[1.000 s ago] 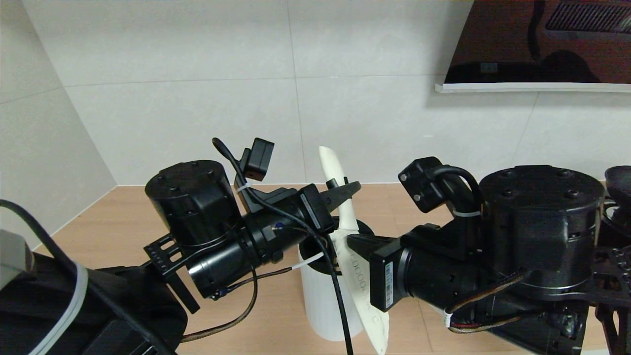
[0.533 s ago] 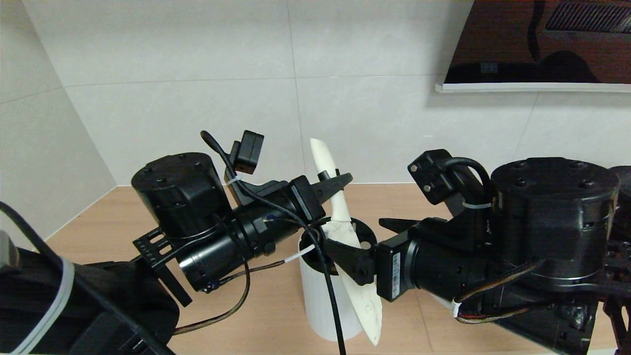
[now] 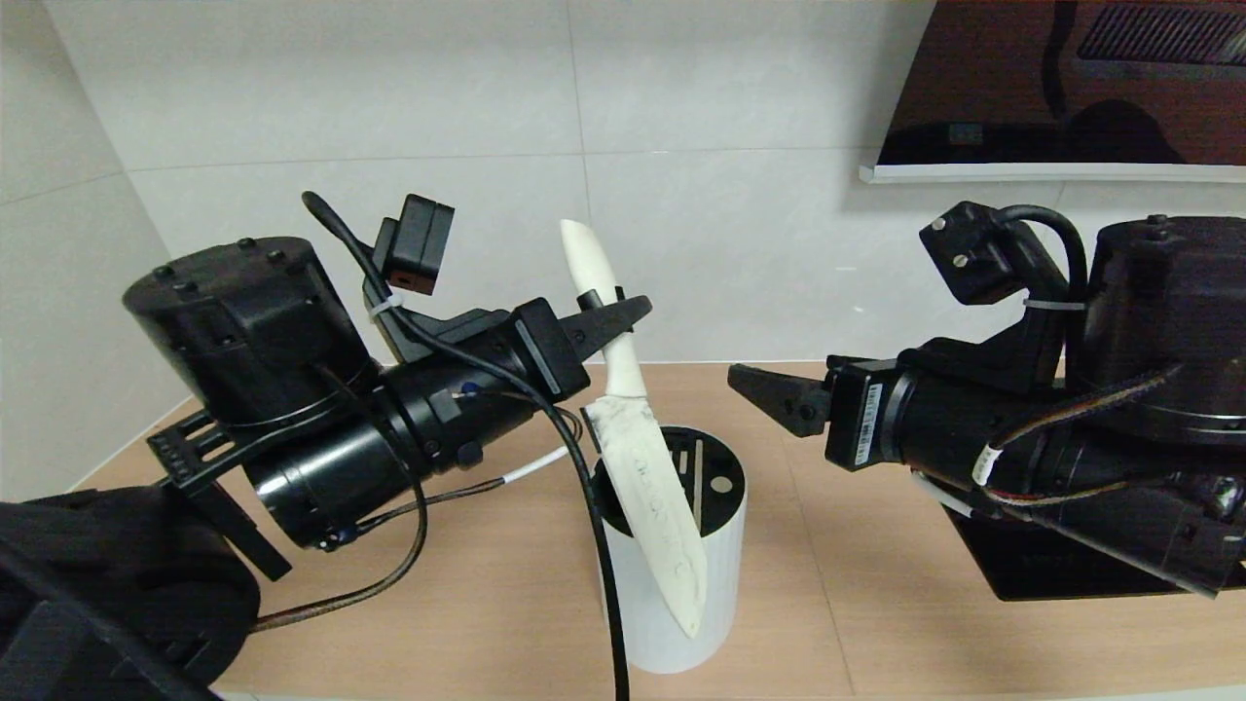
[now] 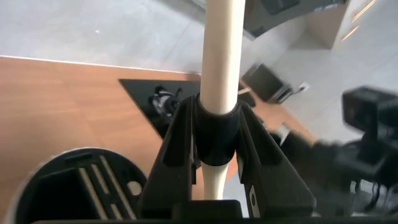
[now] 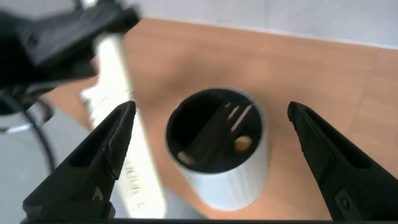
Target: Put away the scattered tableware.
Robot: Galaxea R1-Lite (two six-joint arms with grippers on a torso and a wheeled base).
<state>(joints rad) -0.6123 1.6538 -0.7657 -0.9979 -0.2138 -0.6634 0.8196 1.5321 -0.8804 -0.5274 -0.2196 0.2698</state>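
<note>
My left gripper point(image 3: 608, 316) clamps the white ceramic knife point(image 3: 642, 467) near-upright, tip down, on my side of the white cylindrical slotted-top holder point(image 3: 725, 574).

1. Wooden countertop point(image 3: 857, 604): a light-brown surface across the lower head view, from 8 to 4 o'clock.
2. Tiled wall point(image 3: 740, 243): pale grey tiles with thin joints, rising behind the countertop from 9 through 12 o'clock.
3. Dark glossy panel point(image 3: 1071, 88): on the wall at 1–2 o'clock, with a white strip point(image 3: 1051, 172) along its lower edge.
4. Black flat slab point(image 3: 1032, 570): lies on the countertop at 4 o'clock, partly hidden.
</note>
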